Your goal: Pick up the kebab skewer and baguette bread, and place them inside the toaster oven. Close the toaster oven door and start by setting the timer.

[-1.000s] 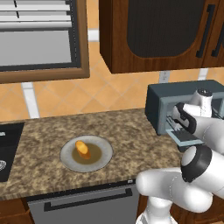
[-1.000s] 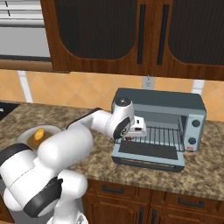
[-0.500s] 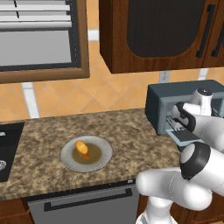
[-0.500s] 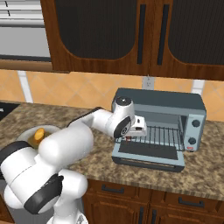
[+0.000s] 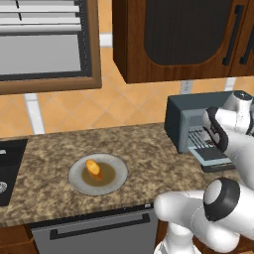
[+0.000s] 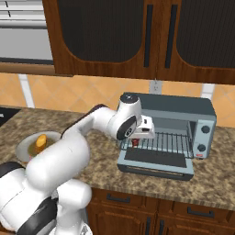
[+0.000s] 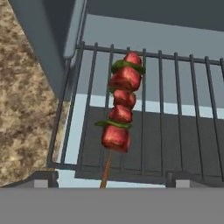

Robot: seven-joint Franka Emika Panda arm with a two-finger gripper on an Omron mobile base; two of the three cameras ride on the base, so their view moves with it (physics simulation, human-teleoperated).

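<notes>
no readable text, labels, brands or numbers anywhere, toaster oven [image 6: 202, 120] front and its knobs carry no legible markings

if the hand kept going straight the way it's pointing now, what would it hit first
Most likely the kebab skewer, lying on the wire rack of the toaster oven right ahead of the hand; the rack comes just behind it. Depth is hard to judge.

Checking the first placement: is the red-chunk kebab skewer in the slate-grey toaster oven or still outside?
In. The red-chunk kebab skewer lies on the wire rack of the slate-grey toaster oven, whose door hangs open.
</notes>
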